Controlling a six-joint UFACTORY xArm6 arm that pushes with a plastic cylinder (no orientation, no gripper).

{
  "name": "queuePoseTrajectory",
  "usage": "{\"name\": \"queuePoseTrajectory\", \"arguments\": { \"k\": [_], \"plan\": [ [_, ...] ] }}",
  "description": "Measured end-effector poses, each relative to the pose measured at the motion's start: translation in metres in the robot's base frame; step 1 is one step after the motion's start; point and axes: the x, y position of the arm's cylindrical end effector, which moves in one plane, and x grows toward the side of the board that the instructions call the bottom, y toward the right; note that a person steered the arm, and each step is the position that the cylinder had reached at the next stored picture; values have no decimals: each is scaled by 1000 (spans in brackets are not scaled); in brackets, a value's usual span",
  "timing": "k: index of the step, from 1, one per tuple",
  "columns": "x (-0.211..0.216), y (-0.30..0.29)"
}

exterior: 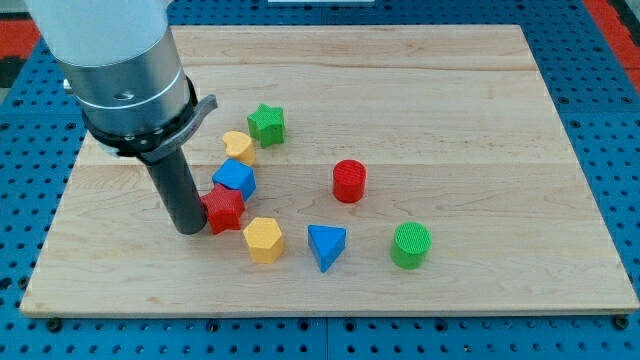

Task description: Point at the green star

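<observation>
While my tip [190,228] touches the red star [224,208], gripping nothing, the green star [267,123] lies in the view's upper half, left of centre.

A single camera is looking down at a slant from above the wooden board [420,90], facing toward the view's top. It is sitting close enough that the board is nearly filling the frame, with the blue perforated table [600,100] showing around its edges. The arm's silver body [120,60] is rising out of frame at the upper left.
</observation>
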Motion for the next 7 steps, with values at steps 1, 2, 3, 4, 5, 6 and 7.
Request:
{"name": "queuePoseTrajectory", "arguments": {
  "k": [1,2,3,4,5,6,7],
  "plan": [
    [-1,-1],
    [-1,17],
    [1,30],
    [71,30],
    [91,35],
    [92,116],
    [92,159]
  ]
}}
